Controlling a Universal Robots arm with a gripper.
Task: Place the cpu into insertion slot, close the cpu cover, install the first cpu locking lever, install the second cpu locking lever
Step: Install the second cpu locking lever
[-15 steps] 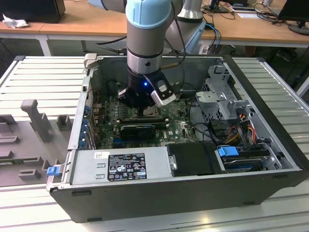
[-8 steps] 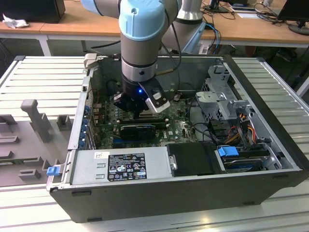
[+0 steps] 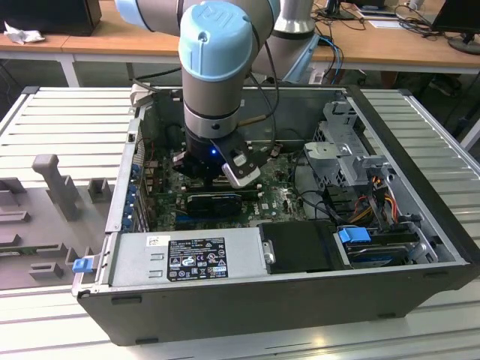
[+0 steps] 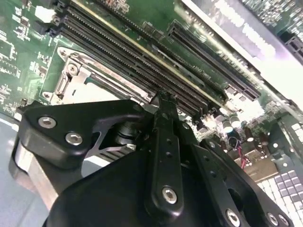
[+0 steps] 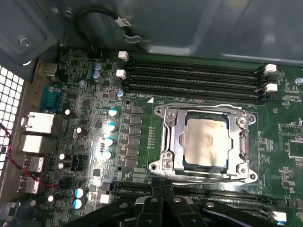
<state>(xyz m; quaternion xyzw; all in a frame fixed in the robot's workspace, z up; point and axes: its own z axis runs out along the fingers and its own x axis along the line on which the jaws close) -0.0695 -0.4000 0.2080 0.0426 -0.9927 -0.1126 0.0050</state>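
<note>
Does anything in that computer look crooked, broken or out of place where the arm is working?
Nothing stands out. In the first wrist view the cpu lies flat and square under the cpu cover, and the motherboard around it looks undamaged.

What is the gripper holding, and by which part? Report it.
Nothing. The gripper is shut and empty; the cpu lies under the cpu cover, apart from it.

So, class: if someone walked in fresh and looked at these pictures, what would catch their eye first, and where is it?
First, the arm's blue-capped joint, plunging into the open computer case in the exterior view. Next, in the first wrist view, the tan cpu sits in the insertion slot with the silvery cpu cover framing it, on the green motherboard. The black gripper hangs just beside that socket.
</note>
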